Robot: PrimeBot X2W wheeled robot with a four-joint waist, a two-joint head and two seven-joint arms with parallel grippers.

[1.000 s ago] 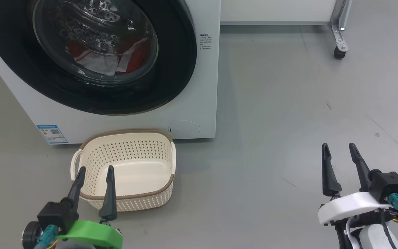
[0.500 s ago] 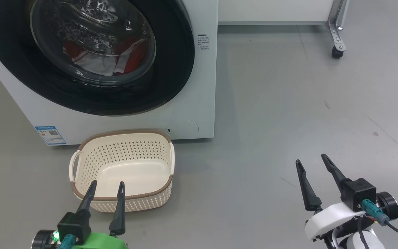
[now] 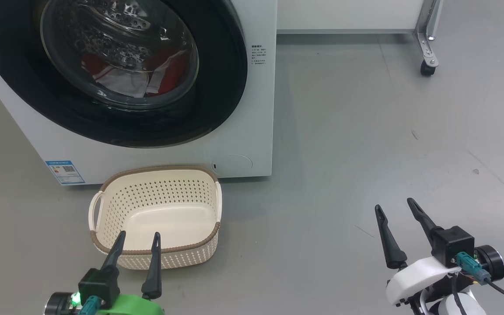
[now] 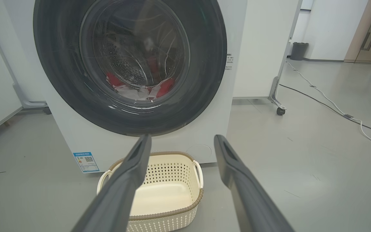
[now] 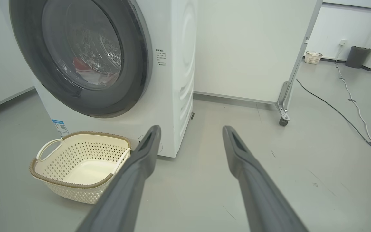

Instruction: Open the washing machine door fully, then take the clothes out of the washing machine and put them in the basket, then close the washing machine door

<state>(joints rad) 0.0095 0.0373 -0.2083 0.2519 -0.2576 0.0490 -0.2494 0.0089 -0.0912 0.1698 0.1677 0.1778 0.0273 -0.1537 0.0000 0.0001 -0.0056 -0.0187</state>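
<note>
The washing machine [image 3: 252, 131] stands at the far left, a white front-loader. The washing machine door [image 3: 217, 87] is shut, its glossy black rim lying flat against the front. Through the bulging glass, the clothes [image 3: 164, 74] lie low in the perforated drum, red cloth with white panels. A small blue sticker [image 3: 64, 171] sits at the lower left corner of the front panel. The basket [image 3: 155, 169] rests on the grey floor [image 3: 344, 153] just in front of the machine, below the door, with its far rim close to the front panel; whether they touch cannot be told. Its smooth cream bottom shows. The left gripper [image 3: 140, 233] hangs at the basket's near side with its two dark fingers spread wide and nothing between them. In the left wrist view they point toward the door. The right gripper [image 3: 393, 203] hovers over bare floor well to the right of the basket and machine, its fingers likewise parted and holding nothing. At the far right, a castor [image 3: 427, 69] on a metal leg stands beside a white panel [image 3: 348, 13].
</note>
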